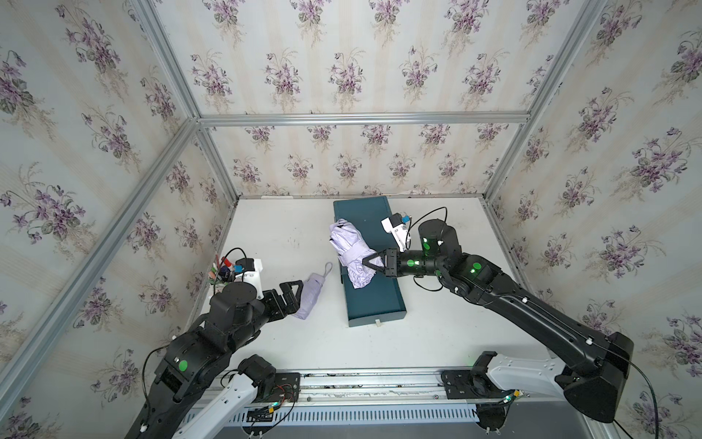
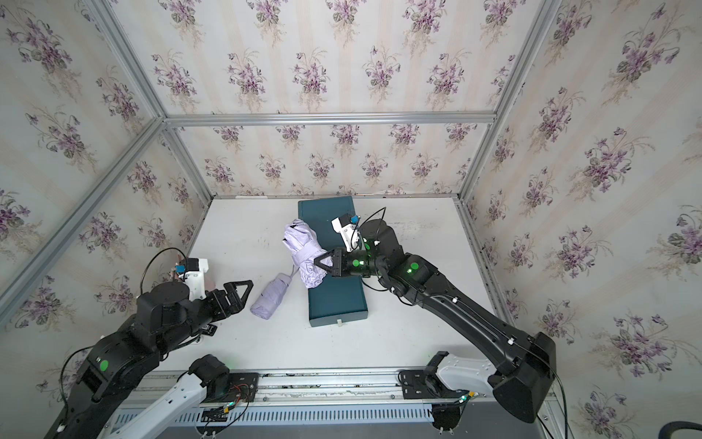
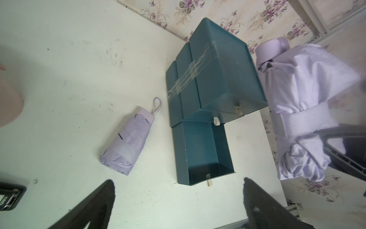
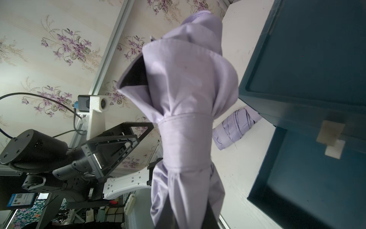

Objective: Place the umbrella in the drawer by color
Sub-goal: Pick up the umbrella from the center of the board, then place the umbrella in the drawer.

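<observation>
I see two lilac umbrellas. Larger umbrella: loosely furled, band cinched round middle, fabric bunched below it. Off table, hanging over left edge of teal drawer unit, clamped near band by right gripper. Compact umbrella: tightly folded, flat on table just left of unit, not touching it, wrist loop toward back wall. Unit: three stacked drawers, clear tape across side, pale pull tabs. Bottom drawer pulled out toward robot base, floor fully visible; upper two closed.
</observation>
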Tool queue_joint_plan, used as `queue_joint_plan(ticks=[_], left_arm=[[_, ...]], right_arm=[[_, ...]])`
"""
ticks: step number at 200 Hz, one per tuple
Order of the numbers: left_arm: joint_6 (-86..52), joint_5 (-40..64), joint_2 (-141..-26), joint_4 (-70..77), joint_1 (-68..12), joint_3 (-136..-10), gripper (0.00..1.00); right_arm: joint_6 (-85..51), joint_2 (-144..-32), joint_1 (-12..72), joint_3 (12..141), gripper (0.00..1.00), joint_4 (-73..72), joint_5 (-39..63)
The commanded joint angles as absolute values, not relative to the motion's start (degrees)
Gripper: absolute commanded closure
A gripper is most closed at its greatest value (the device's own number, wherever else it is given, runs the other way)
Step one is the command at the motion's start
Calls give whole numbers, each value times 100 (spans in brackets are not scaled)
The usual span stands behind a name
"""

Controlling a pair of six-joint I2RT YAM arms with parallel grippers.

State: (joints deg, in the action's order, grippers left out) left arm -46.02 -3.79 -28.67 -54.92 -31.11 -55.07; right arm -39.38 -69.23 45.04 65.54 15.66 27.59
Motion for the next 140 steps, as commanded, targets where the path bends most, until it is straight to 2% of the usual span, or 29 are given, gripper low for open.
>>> queue_joint_plan(ticks=[1,98,140], left_arm=[[-4522,-589,-2795,-5979,-3107,-5445,0],[-4417,-423,-3248,-5401,-3111,-5147,0],[-4652,-104,-2958,-4724,-3101,-4464,0]], right_arm=[[-3883,-6840,4506,6478,100,1415,2616],[-3863,-6695,4513,6259,100,1750,2214],[-3965,-5923,4509,5756,100,2057,1822]])
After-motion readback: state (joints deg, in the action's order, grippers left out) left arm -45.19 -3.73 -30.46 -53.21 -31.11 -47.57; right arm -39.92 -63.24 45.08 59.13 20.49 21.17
